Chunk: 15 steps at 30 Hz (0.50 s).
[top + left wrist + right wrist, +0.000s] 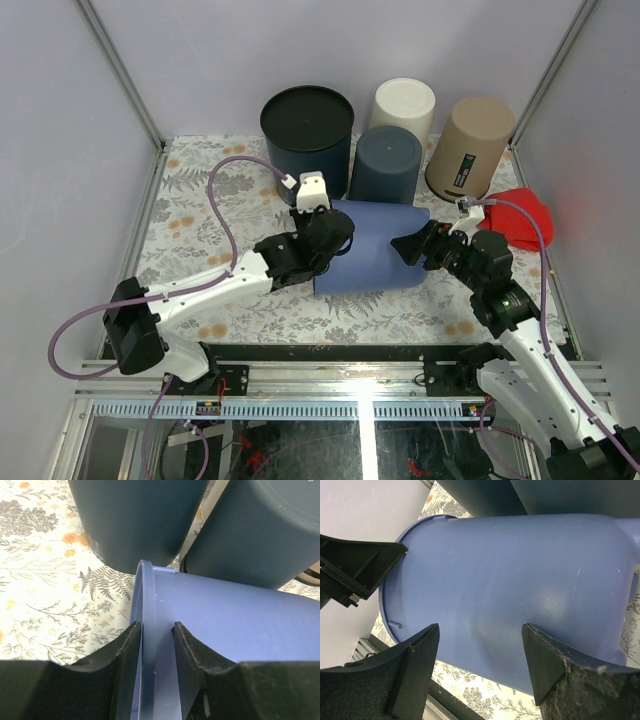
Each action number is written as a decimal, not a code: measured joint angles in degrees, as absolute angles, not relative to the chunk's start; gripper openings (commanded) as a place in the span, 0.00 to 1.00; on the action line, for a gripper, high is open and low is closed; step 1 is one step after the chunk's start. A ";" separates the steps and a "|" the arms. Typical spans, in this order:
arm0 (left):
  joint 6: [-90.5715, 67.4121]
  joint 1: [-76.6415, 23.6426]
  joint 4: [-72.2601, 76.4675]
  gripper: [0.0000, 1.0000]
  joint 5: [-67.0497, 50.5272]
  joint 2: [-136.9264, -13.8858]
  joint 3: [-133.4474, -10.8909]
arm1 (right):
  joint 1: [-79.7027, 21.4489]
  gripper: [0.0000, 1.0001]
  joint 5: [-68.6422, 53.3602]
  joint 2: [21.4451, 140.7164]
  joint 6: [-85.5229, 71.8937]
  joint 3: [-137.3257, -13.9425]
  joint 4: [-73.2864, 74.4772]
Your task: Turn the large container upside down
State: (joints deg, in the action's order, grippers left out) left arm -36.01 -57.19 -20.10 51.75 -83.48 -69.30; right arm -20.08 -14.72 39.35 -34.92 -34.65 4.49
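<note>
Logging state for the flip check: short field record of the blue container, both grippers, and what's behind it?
target: blue container, lying on its side on the floral table, rim toward the left arm
left gripper: part open around the rim, one finger inside the wall, one outside
right gripper: open, facing the side wall; contact unclear
behind: navy container, cream container, slate container, tan container
far right: red object
flip: not yet done

top cam: high at the 6 o'clock edge of the table [190, 200], looks down across all of it. left wrist cam: tight on the blue container [372, 262] rim, at its 9 o'clock end. right wrist cam: close on its wall from 3 o'clock. all three share it.
</note>
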 measured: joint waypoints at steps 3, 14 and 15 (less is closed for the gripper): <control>-35.07 -57.80 -20.25 0.31 54.72 -84.71 -69.76 | -20.08 0.74 -14.92 39.46 -34.92 -34.65 4.47; -34.06 -58.08 -17.82 0.00 59.48 -85.80 -68.58 | -19.99 0.74 -16.14 39.42 -34.89 -34.65 4.89; -33.95 -58.08 -17.58 0.00 59.55 -85.80 -68.51 | -19.97 0.74 -16.14 39.38 -34.92 -34.65 5.08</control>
